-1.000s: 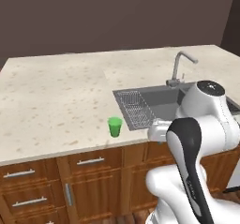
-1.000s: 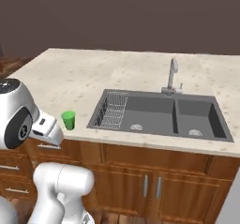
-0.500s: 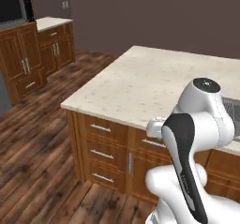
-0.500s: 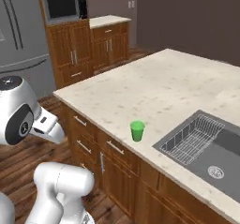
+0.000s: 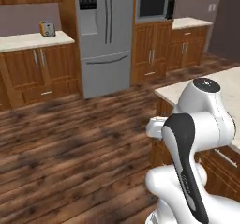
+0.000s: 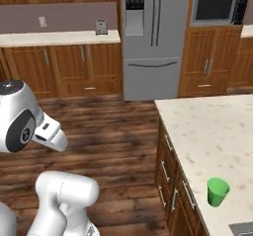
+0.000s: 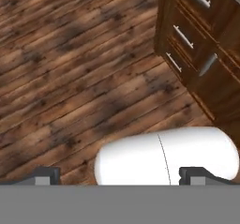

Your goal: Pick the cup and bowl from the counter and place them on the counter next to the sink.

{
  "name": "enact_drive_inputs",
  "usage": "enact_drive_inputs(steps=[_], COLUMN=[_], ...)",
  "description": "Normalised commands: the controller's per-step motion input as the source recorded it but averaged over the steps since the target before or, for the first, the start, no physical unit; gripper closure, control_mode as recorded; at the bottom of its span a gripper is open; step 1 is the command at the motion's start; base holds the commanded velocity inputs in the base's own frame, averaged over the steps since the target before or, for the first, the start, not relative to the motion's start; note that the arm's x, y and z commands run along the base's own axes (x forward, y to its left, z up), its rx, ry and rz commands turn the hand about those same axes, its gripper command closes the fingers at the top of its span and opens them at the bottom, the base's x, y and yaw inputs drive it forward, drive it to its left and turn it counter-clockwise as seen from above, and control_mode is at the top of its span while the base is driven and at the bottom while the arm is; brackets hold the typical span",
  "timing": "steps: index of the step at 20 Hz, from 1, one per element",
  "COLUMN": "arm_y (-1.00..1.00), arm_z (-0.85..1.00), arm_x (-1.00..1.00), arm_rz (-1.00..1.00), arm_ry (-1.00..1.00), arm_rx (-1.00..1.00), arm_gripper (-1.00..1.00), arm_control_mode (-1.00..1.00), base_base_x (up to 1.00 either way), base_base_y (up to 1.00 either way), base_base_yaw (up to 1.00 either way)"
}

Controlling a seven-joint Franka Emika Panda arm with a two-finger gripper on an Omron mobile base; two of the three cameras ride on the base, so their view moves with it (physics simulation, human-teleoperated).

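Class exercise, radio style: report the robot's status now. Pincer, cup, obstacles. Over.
Pincer open, empty, over wood floor. Green cup upright on counter near its front edge, untouched. Nothing around the cup.

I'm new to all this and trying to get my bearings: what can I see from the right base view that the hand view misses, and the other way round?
The right base view alone has the green cup standing on the cream counter, plus the steel fridge, the microwave and the far wall cabinets. The hand view alone has the gripper up close, its two dark tips wide apart, pointing down at the floor. Both share the wooden floor and the brown drawers with metal handles under the counter.
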Motion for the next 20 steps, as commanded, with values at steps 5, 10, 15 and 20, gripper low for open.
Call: enact_drive_inputs(steps=[5, 10, 15, 20], arm_y=[0.00, 0.00, 0.00, 0.00], arm_z=[0.00, 0.00, 0.00, 0.00], arm_x=[0.00, 0.00, 0.00, 0.00], arm_rz=[0.00, 0.00, 0.00, 0.00], arm_ry=[0.00, 0.00, 0.00, 0.00], arm_rx=[0.00, 0.00, 0.00, 0.00], arm_gripper=[-1.00, -1.00, -1.00, -1.00], arm_control_mode=[1.00, 1.00, 1.00, 1.00], base_base_x=[0.00, -0.02, -0.12, -0.11], base_base_y=[0.00, 0.00, 0.00, 0.00], base_base_yaw=[1.00, 1.00, 1.00, 0.99])
